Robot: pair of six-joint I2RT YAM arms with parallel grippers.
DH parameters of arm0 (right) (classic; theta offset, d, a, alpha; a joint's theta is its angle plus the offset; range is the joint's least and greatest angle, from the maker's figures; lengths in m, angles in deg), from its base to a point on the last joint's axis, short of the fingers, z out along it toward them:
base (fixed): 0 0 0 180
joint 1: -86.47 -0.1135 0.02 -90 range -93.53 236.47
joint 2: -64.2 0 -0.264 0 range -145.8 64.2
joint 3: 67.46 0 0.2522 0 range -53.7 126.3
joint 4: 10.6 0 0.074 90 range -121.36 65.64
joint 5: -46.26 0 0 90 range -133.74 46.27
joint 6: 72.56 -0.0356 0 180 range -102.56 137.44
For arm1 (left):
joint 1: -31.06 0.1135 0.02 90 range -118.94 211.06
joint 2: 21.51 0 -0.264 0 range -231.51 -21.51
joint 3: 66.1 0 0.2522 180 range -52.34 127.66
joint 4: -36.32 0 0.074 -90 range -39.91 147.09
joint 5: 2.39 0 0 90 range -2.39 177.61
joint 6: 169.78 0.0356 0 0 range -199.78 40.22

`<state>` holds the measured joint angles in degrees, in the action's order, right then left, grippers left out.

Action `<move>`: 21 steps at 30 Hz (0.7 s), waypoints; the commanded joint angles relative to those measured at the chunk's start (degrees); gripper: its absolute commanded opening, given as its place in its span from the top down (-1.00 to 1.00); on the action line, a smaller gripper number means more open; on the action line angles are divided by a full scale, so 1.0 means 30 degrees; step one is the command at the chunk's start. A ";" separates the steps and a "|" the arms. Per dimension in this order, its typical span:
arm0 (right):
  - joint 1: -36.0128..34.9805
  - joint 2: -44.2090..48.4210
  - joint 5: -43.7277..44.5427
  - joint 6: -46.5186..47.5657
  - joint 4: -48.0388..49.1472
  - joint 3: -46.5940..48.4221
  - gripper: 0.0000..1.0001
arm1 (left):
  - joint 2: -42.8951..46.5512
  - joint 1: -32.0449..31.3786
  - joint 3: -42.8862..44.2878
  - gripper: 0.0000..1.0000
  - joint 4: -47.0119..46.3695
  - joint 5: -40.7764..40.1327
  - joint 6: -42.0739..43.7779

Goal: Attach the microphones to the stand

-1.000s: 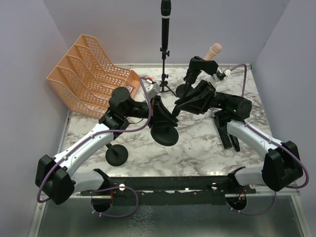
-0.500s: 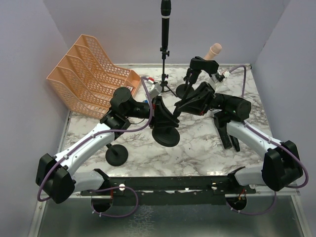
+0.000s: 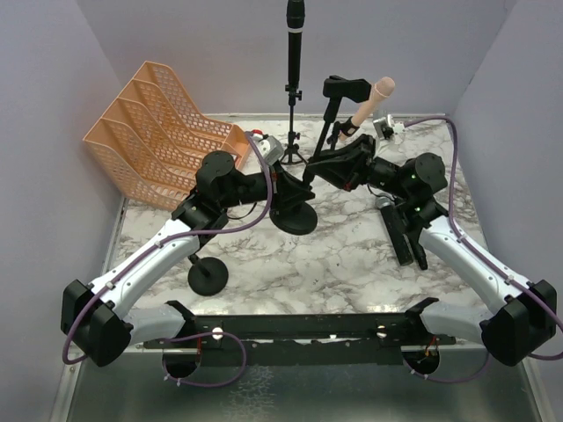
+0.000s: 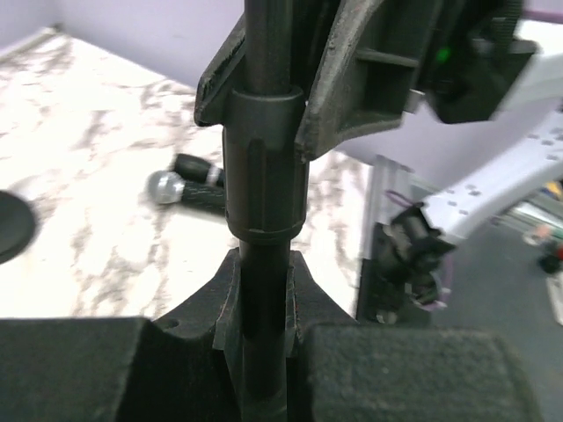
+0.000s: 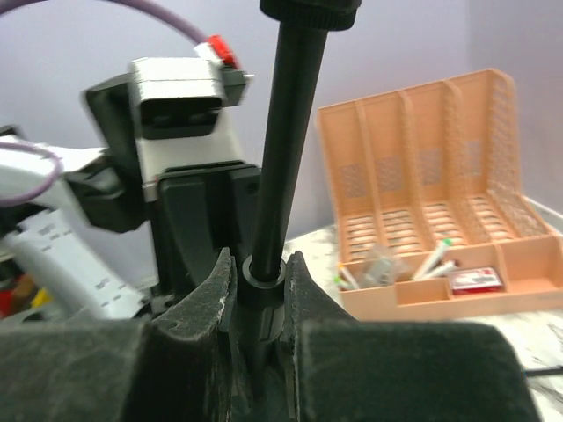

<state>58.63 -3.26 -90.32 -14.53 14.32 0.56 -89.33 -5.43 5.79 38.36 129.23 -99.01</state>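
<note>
— So, what are the pincers doing?
— Both are pinching one black pole (image 5: 295, 114): the left pincer (image 4: 261, 286) near its round base (image 3: 293, 215), the right pincer (image 5: 258, 277) higher.
— And the mics?
— A black mic (image 3: 295, 35) is standing in a tripod (image 3: 293, 149) at the back. The pink mic (image 3: 376, 92) is sitting beside the pole's clip (image 3: 346, 88). Two mics (image 3: 403, 237) are lying on the surface (image 3: 334, 264), right.

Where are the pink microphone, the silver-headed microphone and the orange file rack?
pink microphone (image 3: 376, 95), top view, on its body.
silver-headed microphone (image 4: 164, 186), left wrist view, on its mesh head.
orange file rack (image 3: 145, 110), top view, on a divider wall.
</note>
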 commanded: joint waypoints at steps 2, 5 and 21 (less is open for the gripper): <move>-0.2863 -0.0104 0.6167 0.4571 -0.6180 0.0395 0.98 | 0.0070 0.0126 0.1307 1.00 -0.0066 -0.7584 0.2209; -0.4556 -0.0242 1.0447 0.4870 -0.7035 0.0754 0.98 | -0.0011 0.0122 0.0722 1.00 -0.0867 -0.8652 0.2189; -0.6673 -0.0014 1.3377 0.3173 -0.9037 0.1562 -0.18 | 0.1587 0.0122 -0.0723 1.00 -0.0191 -0.7205 0.2088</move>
<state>38.50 -5.84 -40.75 -2.55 -8.87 7.23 -88.91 -5.36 3.34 42.93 106.15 -92.60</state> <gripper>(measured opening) 0.548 0.150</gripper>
